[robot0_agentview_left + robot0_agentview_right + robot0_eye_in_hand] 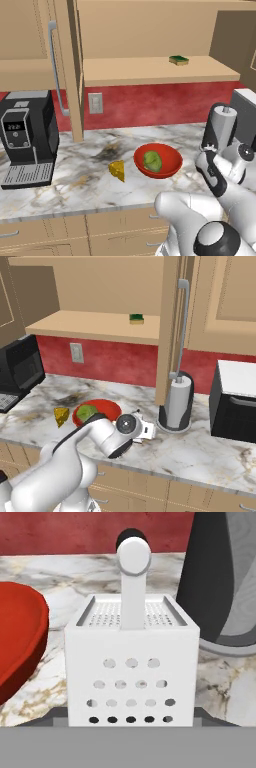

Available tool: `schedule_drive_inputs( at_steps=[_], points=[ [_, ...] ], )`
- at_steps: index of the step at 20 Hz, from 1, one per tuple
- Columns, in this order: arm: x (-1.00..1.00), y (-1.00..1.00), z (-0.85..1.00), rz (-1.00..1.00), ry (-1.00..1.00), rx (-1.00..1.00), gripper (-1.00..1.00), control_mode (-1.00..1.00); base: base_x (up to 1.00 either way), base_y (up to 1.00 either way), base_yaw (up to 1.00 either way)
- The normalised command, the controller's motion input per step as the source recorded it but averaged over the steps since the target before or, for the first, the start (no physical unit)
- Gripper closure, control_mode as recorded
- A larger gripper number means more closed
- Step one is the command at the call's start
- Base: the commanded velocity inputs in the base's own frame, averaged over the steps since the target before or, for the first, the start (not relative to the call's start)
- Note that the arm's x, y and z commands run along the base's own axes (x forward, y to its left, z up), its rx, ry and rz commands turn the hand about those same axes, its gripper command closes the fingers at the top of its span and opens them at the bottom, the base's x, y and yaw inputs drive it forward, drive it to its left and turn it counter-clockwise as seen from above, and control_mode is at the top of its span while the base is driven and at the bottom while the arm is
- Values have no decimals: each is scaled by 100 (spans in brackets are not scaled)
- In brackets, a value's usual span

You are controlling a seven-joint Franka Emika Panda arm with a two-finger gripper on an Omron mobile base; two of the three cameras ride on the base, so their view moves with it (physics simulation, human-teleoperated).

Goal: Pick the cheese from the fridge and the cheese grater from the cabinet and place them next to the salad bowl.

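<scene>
A white box cheese grater [131,672] stands close and central, rows of round holes across its near face and a rounded handle rising over its perforated top. It rests on the marbled surface [70,587]. The red salad bowl [20,637] lies left of it; a grey paper-towel holder [225,582] stands right, before a red wall [75,532].

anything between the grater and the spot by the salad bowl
Nothing visible. The cheese grater is already down at counter level between the salad bowl and the paper-towel holder, with bare marble counter in the narrow gap to the bowl.
</scene>
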Motion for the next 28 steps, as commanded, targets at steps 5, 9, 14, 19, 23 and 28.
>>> schedule_drive_inputs(
  at_steps=[5,9,14,19,23,28],
  points=[
    [18,31,-32,0,0,0,100,-100,0,0,0],
    [28,31,-34,0,0,0,100,-100,0,0,0],
    [9,25,-45,0,-1,2,100,-100,0,0,0],
    [8,16,-58,0,-9,0,100,-100,0,0,0],
    [21,9,-39,0,-19,0,100,-100,0,0,0],
    [21,21,-29,0,-11,0,100,-100,0,0,0]
  ],
)
